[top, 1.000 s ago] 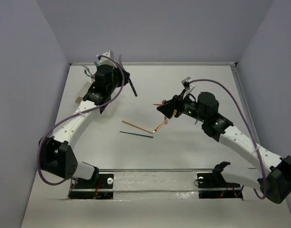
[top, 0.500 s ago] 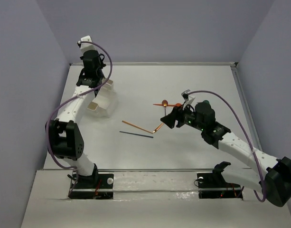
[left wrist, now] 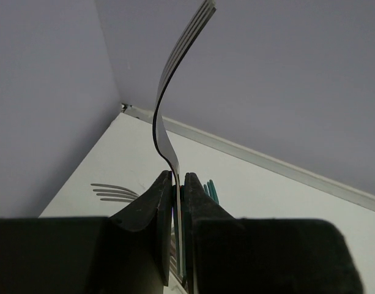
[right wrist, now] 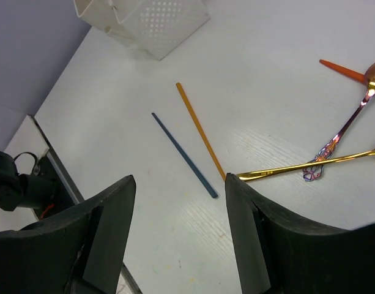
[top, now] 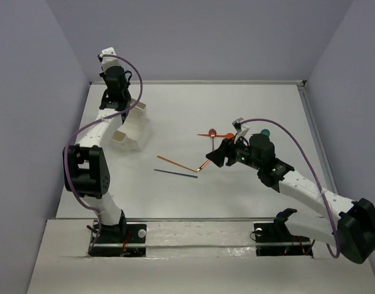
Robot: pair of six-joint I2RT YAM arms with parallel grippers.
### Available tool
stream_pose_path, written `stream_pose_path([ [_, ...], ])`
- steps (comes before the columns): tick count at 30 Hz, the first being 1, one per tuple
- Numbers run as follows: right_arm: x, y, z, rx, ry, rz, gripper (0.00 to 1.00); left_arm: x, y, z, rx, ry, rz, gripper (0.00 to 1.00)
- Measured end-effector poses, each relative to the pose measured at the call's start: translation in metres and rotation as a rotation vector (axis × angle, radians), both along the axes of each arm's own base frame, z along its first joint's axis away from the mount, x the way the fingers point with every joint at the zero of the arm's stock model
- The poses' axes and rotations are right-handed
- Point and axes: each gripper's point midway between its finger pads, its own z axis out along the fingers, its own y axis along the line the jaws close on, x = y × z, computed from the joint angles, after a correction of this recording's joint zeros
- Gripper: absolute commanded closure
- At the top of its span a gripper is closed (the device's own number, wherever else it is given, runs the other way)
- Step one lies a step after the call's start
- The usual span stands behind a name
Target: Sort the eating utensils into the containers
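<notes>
- The fork [left wrist: 164, 122] stands with its tines up and its thin curved handle clamped between the fingers of the left end effector [left wrist: 177, 184]. It is held high at the far left corner, over the white perforated container [top: 131, 128].
- The step in hand looks like dropping this fork into that bin. To do it well, come down slowly and handle-first, centred over one compartment and away from its wall. Part the fingers only once the handle is inside.
- Only a short stretch of the handle is gripped, so a quick move could make the fork pivot. A steady wrist would help.
- Teal utensils [left wrist: 210, 191] show just behind the fingers, apparently in the bin already, though I cannot tell which compartment. The fork probably belongs with its own kind.
- Well apart, over the middle of the bench [top: 248, 110], the right end effector [right wrist: 179, 202] hovers with its fingers apart and empty. It is above the blue stick [right wrist: 184, 154] and the orange stick [right wrist: 200, 130], whose end the gold spoon [right wrist: 303, 166] meets.
</notes>
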Motion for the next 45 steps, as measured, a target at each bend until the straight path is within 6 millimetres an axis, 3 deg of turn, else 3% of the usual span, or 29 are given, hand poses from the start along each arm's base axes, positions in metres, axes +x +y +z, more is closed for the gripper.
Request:
stream_pose_path([
  [8,0.002,0.002,-0.009,-0.01,0.023,0.001,0.34,0.006,-0.003,0.004,-0.006,-0.035,-0.013,1.0],
  [20,0.005,0.007,-0.013,0.0,0.035,0.006,0.35,0.009,-0.007,-0.022,-0.007,-0.033,-0.041,1.0],
  [22,0.006,0.007,-0.012,0.003,0.036,0.005,0.35,0.008,-0.007,-0.026,-0.006,-0.033,-0.042,0.92],
  [23,0.006,0.007,-0.012,0.005,0.035,0.004,0.35,0.008,-0.007,-0.028,-0.005,-0.032,-0.042,0.77],
  [26,0.006,0.007,-0.011,0.009,0.037,0.003,0.35,0.007,-0.007,-0.034,-0.002,-0.032,-0.045,0.58],
  [32,0.008,0.006,-0.013,0.007,0.045,-0.015,0.35,0.004,-0.008,-0.045,-0.004,-0.025,-0.05,0.32],
  [35,0.016,0.001,-0.027,-0.025,0.076,-0.067,0.36,0.003,-0.008,-0.041,-0.013,-0.038,-0.053,0.24],
  [39,0.024,-0.009,-0.052,-0.092,0.148,-0.154,0.39,-0.002,-0.013,-0.024,-0.029,-0.069,-0.067,0.19],
  [45,0.039,-0.028,-0.081,-0.187,0.22,-0.299,0.39,-0.019,-0.044,0.034,-0.061,-0.174,-0.148,0.11],
])
